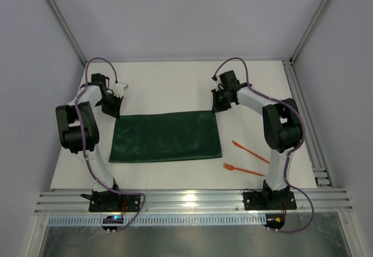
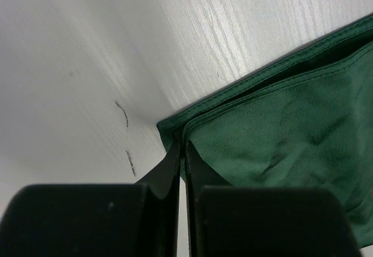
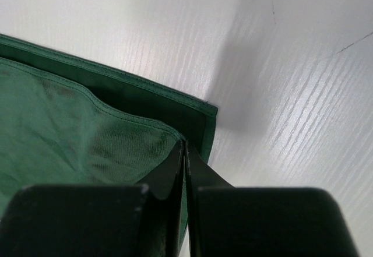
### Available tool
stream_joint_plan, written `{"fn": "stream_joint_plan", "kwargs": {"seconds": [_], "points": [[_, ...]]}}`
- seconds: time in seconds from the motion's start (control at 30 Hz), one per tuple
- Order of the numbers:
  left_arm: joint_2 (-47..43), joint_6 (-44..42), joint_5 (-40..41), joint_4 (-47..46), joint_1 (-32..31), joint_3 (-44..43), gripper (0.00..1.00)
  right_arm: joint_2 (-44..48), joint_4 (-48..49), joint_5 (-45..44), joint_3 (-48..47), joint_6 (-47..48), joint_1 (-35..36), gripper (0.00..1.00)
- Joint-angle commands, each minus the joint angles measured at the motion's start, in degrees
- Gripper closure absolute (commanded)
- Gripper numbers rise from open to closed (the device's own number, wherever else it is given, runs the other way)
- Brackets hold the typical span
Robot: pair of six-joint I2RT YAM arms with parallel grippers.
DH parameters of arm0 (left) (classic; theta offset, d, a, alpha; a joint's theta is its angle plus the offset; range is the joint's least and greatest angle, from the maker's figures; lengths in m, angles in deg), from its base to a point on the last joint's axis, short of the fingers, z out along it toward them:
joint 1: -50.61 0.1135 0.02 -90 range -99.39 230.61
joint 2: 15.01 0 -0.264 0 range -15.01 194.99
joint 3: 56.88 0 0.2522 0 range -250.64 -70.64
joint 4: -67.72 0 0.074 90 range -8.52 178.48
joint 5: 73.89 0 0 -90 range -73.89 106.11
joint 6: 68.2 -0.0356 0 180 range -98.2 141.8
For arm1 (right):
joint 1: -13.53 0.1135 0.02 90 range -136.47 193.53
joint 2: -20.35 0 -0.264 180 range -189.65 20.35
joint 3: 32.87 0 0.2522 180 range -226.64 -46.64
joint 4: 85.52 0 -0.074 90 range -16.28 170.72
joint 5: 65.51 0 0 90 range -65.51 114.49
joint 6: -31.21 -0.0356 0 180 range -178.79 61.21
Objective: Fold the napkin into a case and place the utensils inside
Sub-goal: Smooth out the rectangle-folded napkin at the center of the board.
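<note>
The dark green napkin (image 1: 166, 136) lies doubled over as a wide band mid-table. My left gripper (image 1: 112, 110) is at its far left corner. In the left wrist view the gripper (image 2: 182, 145) is shut, pinching the upper layer of the napkin (image 2: 280, 146) at that corner. My right gripper (image 1: 218, 106) is at the far right corner. There the gripper (image 3: 185, 143) is shut on the top layer of the napkin (image 3: 70, 123), lifted slightly off the lower layer. Two orange utensils lie right of the cloth: a fork (image 1: 243, 170) and another thin piece (image 1: 250, 151).
White tabletop (image 1: 169, 88) stretches behind the cloth to the back wall. A metal rail (image 1: 192, 200) runs along the near edge, with both arm bases on it. A second rail (image 1: 309, 134) lines the right side. Grey walls enclose the table.
</note>
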Motion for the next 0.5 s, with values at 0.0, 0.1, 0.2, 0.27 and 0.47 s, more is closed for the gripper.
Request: {"fn": "stream_joint_plan", "kwargs": {"seconds": [0.0, 0.1, 0.2, 0.27, 0.47], "points": [[-1.21, 0.06, -2.01, 0.28, 0.17, -0.94, 1.0, 2.07, 1.31, 0.76, -2.8, -0.83, -0.06, 0.96], [-1.83, 0.49, -1.13, -0.33, 0.17, -0.94, 1.0, 1.55, 1.31, 0.24, -3.68, -1.18, -0.06, 0.96], [-2.09, 1.63, 0.28, -1.39, 0.35, -1.29, 1.0, 0.06, 0.09, -1.6, -5.26, -1.62, -0.06, 0.96], [-2.09, 2.25, 0.28, -1.65, 0.7, -1.55, 1.0, -1.0, -0.36, -2.31, -6.14, -1.97, -0.06, 0.96], [-2.01, 3.22, 0.54, -1.92, 1.4, -2.35, 1.0, -2.23, -0.36, -3.98, -6.67, -2.5, -0.59, 0.96]]}}
